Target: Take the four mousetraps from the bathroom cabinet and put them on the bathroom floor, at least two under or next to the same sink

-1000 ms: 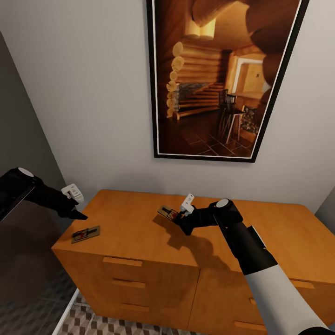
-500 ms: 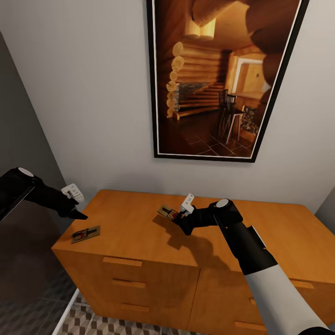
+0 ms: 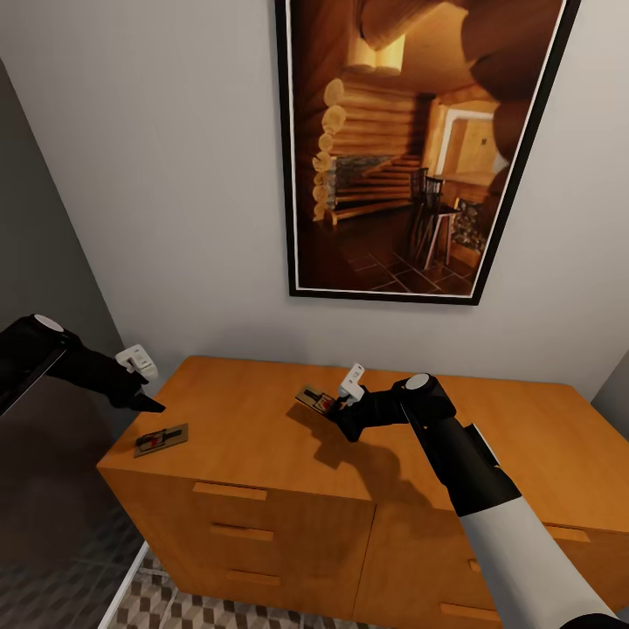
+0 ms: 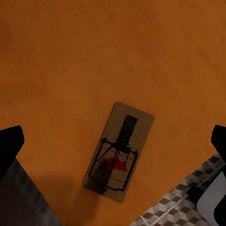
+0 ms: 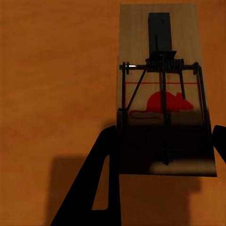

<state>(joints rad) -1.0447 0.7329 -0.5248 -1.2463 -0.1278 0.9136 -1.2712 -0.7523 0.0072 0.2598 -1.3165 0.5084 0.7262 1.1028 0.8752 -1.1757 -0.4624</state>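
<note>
The cabinet [image 3: 262,437] is an orange-brown chest with two mousetraps on or over its top. One mousetrap [image 3: 160,439] lies flat near the front left corner and is also visible from above in the left wrist view [image 4: 120,153]. My left gripper [image 3: 144,400] hovers just above and behind it, open, with its black fingertips [image 4: 12,146] wide apart and touching nothing. The other mousetrap [image 3: 314,402] is near the middle of the top, tilted and raised a little, casting a shadow. My right gripper [image 3: 339,412] is shut on this mousetrap [image 5: 165,94], fingers [image 5: 106,179] at its sides.
A large framed picture [image 3: 411,148] of a log cabin hangs on the wall behind the cabinet. A dark grey wall [image 3: 44,262] stands to the left. Drawer fronts with bar handles [image 3: 229,491] face me. Cube-patterned floor tiles [image 3: 175,607] show below the cabinet's left corner.
</note>
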